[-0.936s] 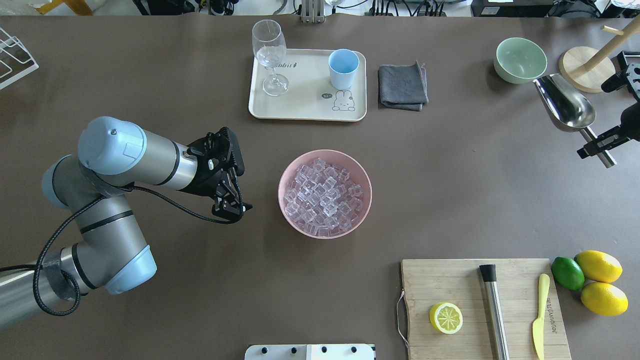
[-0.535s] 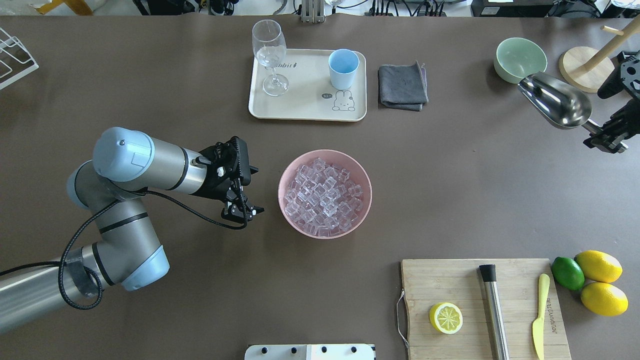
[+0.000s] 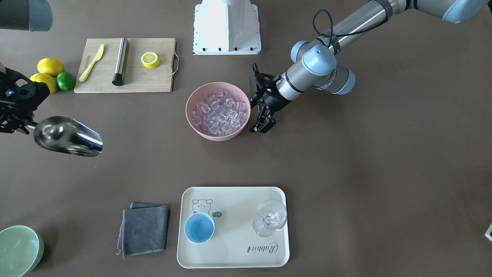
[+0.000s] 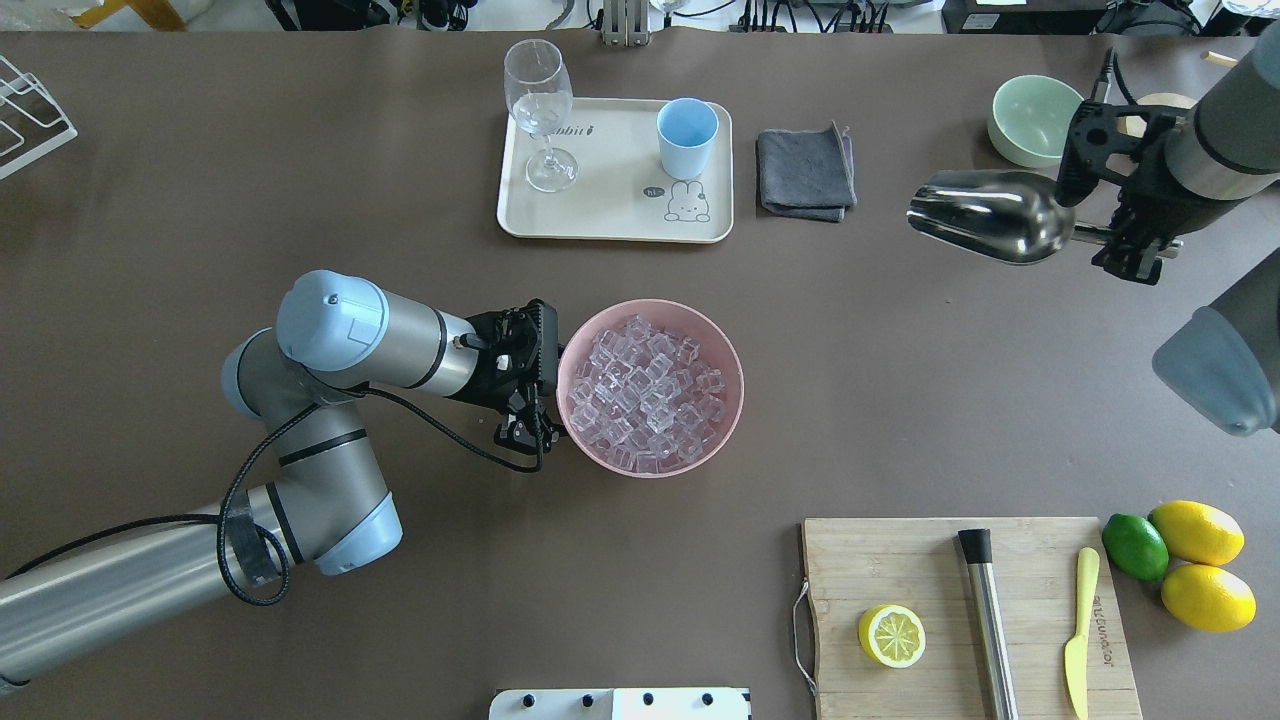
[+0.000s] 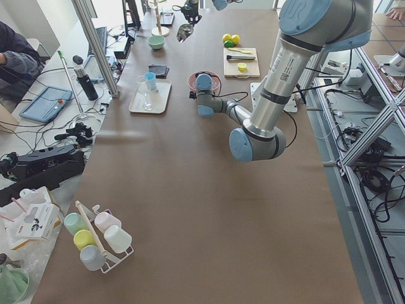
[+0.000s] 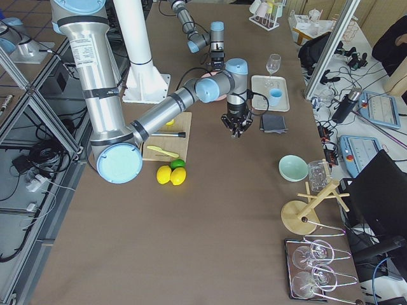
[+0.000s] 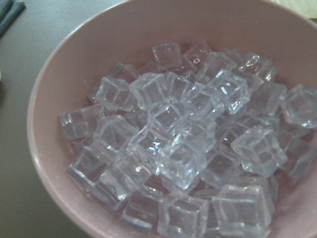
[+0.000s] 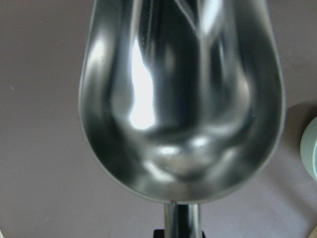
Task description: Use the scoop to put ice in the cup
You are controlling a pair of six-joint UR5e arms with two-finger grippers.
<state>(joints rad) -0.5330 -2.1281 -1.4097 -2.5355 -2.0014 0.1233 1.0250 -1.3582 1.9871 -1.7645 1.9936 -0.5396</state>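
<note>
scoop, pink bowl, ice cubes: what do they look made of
Scoop: polished metal, likely steel; mirror-like reflections.
Pink bowl: matte, opaque, perhaps plastic or ceramic; no glare.
Ice cubes: clear and glassy; real ice or acrylic, cannot tell.

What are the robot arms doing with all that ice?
They are getting ready to scoop it. The right gripper holds the shiny scoop by its handle, up in the air and empty. The left gripper sits right beside the pink bowl, which is full of ice. The blue cup waits on the tray with no ice in it yet.
</note>
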